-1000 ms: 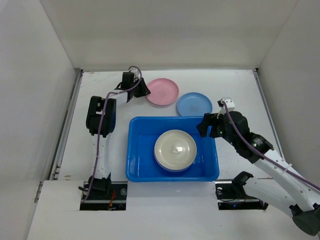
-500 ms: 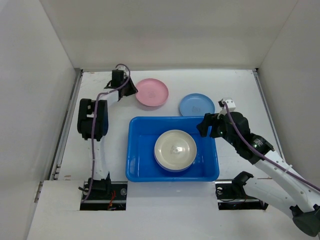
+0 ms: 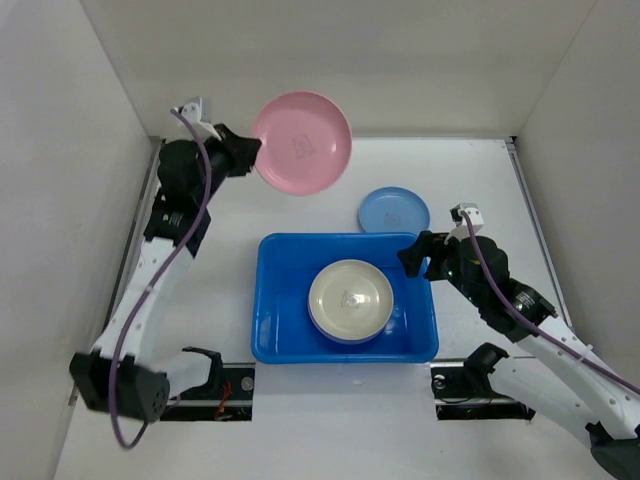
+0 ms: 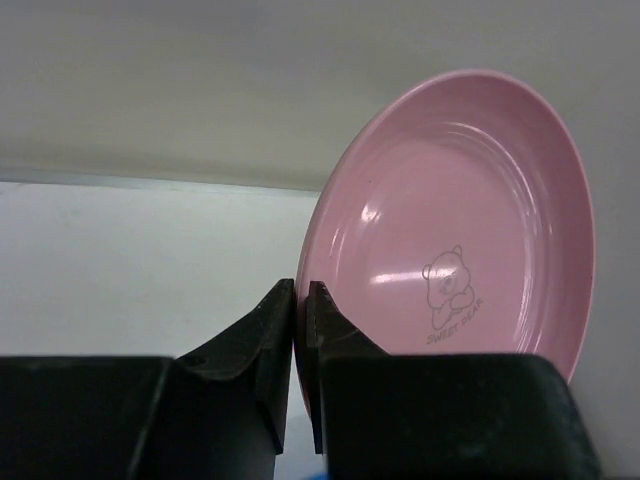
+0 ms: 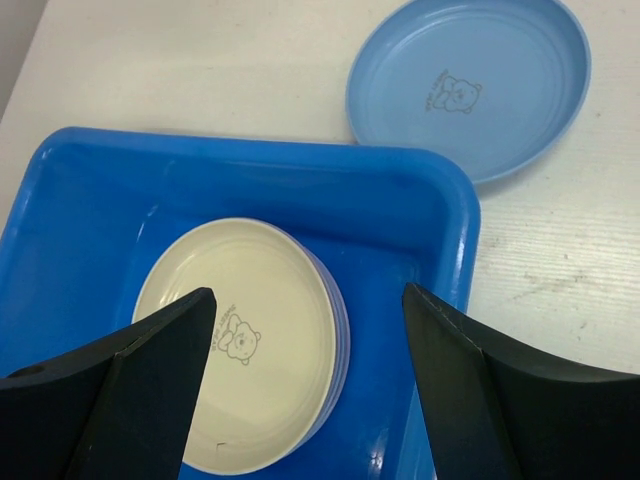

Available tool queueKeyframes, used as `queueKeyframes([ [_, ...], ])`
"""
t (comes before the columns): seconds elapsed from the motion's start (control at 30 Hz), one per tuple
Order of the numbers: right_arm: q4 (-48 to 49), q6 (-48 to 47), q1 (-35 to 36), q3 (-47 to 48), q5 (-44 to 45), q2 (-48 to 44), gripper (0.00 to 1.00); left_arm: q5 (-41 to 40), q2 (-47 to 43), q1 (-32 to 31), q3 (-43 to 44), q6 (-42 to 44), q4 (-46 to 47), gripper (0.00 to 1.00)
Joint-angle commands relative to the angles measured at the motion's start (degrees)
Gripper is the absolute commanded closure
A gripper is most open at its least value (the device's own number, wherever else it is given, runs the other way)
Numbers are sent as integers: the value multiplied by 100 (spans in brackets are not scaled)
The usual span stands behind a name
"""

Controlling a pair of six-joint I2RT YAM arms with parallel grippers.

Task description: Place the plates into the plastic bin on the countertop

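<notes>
My left hand is pinching the rim of the pink plate, fingers pressed together on its edge. My left wrist view shows that grip close up, with the plate standing almost on edge, its hollow face and small bear mark turned to the lens. From above I only see the plate's round face in front of the back wall, clear of the worktop.

My right hand hangs spread wide and holds nothing, above the far right part of the blue bin. My right wrist view looks down between the fingers onto the cream plate in the bin. A lilac edge peeps out under its right side, so it tops a stack, though I can't tell how many lie beneath. The light blue plate lies flat on the worktop just beyond the bin's far right corner.

Half a second ago the pink plate lay flat on the worktop behind the bin's far left corner, my left hand already at its rim. Now it is up in the air and tilted. The light blue plate, the bin and the stack have not shifted, and my right hand has barely moved.
</notes>
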Motion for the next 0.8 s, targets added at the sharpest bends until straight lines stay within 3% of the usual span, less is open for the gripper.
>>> queueKeyframes([
  [0.0,390,221,17,-84,310,-125,19,19,-793,-543,-984,-93,-521,93],
  [0.13,627,388,-10,-233,460,-379,19,-489,-1708,-1359,-2075,-75,-871,93],
  [0.23,759,423,-54,-365,565,-555,19,-824,-2025,-2010,-2419,65,-1215,93],
  [0.5,768,599,-291,-524,1084,-1021,20,-1861,-1667,-3821,-2867,188,-1426,93],
  [0.6,733,626,-458,-515,1076,-1030,20,-2037,-1359,-4156,-2982,215,-1356,93],
  [0.77,777,626,-634,-515,1084,-908,20,-2029,-981,-4122,-3228,215,-1137,92],
])
